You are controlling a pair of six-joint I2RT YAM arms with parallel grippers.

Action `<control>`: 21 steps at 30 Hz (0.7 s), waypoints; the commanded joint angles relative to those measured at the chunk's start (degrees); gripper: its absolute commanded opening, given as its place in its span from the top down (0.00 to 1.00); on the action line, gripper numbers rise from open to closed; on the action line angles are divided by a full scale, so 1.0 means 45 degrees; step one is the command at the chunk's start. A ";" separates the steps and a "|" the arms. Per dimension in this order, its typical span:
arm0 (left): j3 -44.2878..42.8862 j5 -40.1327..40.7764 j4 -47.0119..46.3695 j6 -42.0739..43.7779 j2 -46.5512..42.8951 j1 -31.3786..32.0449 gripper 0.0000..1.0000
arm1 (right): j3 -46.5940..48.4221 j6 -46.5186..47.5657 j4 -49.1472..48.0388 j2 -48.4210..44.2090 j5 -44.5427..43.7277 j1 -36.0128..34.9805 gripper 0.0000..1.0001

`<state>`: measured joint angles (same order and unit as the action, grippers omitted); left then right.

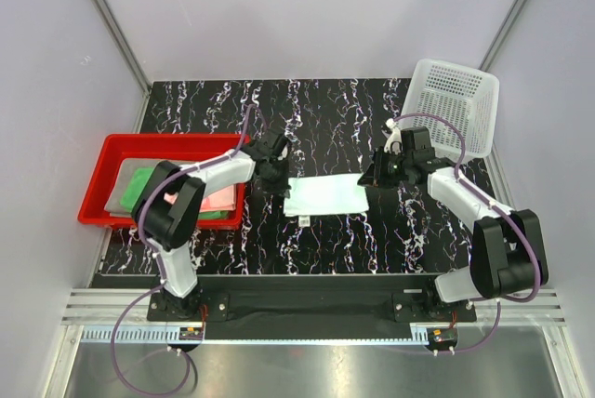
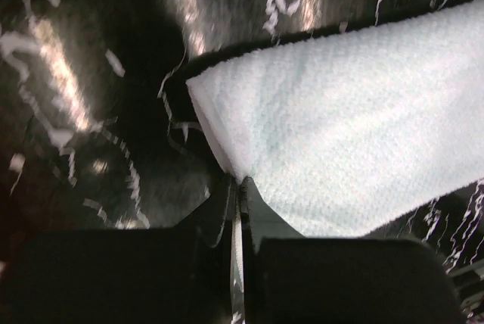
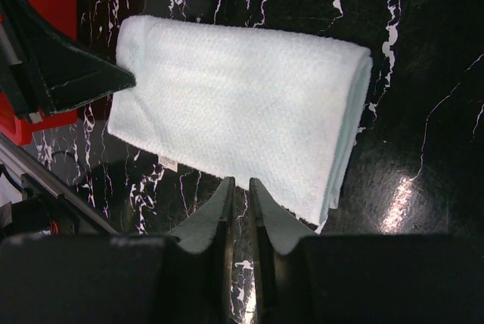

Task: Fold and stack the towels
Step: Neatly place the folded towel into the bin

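Desk (image 1: 335,119), black with white veining, carries everything. A white perforated basket (image 1: 451,100) sits tilted at its far right corner, well apart from the cloths. A red tray (image 1: 167,141) lies along the left side, and the left arm reaches over its near right corner. Inside the tray a bright green towel (image 1: 139,184) lies to the left and a salmon-pink towel (image 1: 218,198) to the right, touching each other; how neatly they are folded cannot be told.

Between the two arms, at the desk's middle, lies the pale mint towel (image 1: 325,195), folded into a long strip running left to right. The right wrist view shows its doubled fold (image 3: 355,104) along one short end.

The left tool (image 2: 240,182) is at the strip's left end. Its fingers are pressed together, clamped on the middle of the pale mint towel's left short edge, and the cloth puckers where it enters them. The right tool (image 3: 240,182) is at the strip's right end. Its fingers stand close with only a thin slit between them, their tips well above the cloth. They do not pinch the cloth.
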<state>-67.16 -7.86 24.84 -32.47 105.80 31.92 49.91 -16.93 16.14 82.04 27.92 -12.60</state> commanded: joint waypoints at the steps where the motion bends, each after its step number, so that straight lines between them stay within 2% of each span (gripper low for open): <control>1: -0.0350 0.0808 0.1510 0.0614 -0.1517 0.0035 1.00 | 0.0100 0.0324 -0.0326 -0.0633 0.0260 0.0007 0.80; 7: -0.0564 0.1413 0.2720 0.0553 -0.2280 0.0230 1.00 | 0.0373 0.0227 -0.0150 -0.0926 0.0533 0.0007 0.79; 12: -0.1149 0.3401 0.4806 0.1472 -0.3372 0.0153 1.00 | 0.0628 0.0383 0.0143 -0.1004 0.0572 0.0007 0.79; 21: -0.2029 0.5455 0.7328 0.2859 -0.5287 -0.0960 1.00 | 0.0530 0.0363 -0.0169 -0.0848 0.0865 0.0007 0.79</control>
<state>-73.06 10.17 52.49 -23.20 85.91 29.23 50.26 -16.10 16.53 79.50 29.78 -12.60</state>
